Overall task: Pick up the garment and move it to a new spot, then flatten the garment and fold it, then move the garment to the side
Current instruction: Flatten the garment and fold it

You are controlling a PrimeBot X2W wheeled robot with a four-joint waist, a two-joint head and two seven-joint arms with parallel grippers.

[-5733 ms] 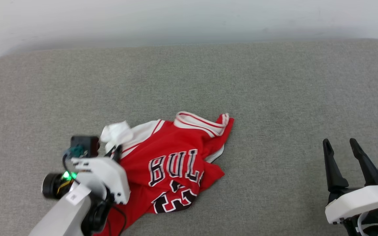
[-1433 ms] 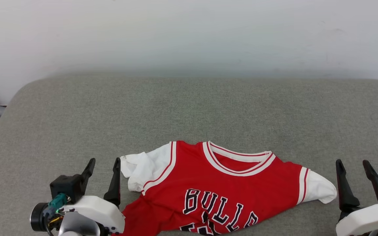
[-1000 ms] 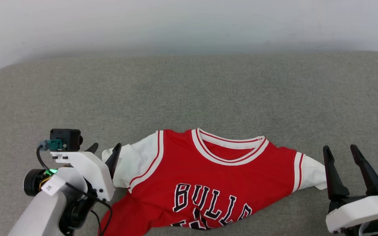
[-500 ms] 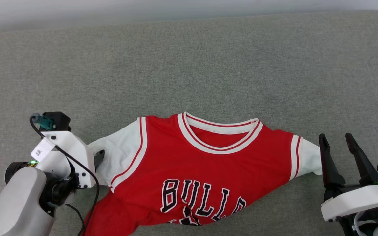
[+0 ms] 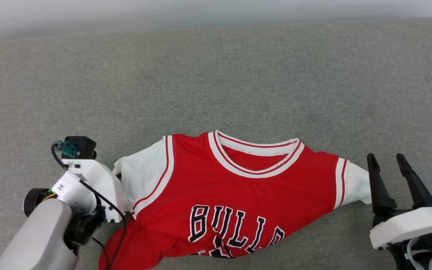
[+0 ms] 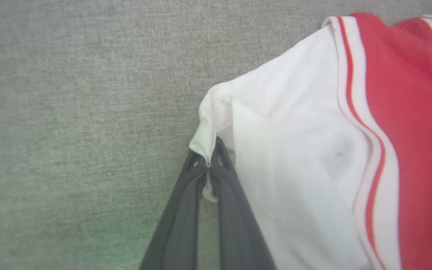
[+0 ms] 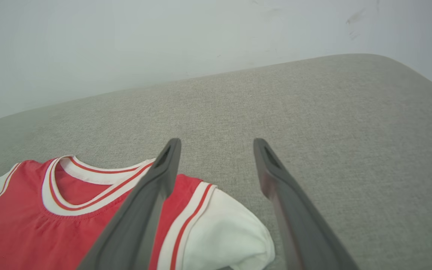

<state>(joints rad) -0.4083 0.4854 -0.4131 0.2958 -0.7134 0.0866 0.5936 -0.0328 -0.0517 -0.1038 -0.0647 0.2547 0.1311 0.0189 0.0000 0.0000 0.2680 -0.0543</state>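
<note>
Closed since a moment back: left gripper (image 6: 208,165), fingers now pinched on hem of white sleeve (image 6: 287,157), 8 o'clock in head view. jersey (image 5: 238,187) chest-up on grey cushion (image 5: 238,75), 6 o'clock, collar toward 12. right gripper (image 5: 385,159) at 4 o'clock, spread wide, empty, just beside other sleeve (image 5: 354,183).

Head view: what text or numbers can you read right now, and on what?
"BULL", then a creased, partly hidden letter: chest of the red jersey.
Below it, a black number: mostly hidden at the jersey's lower edge, unreadable.
On the left arm, a white sticker: "3", then a character too small to read.
</note>
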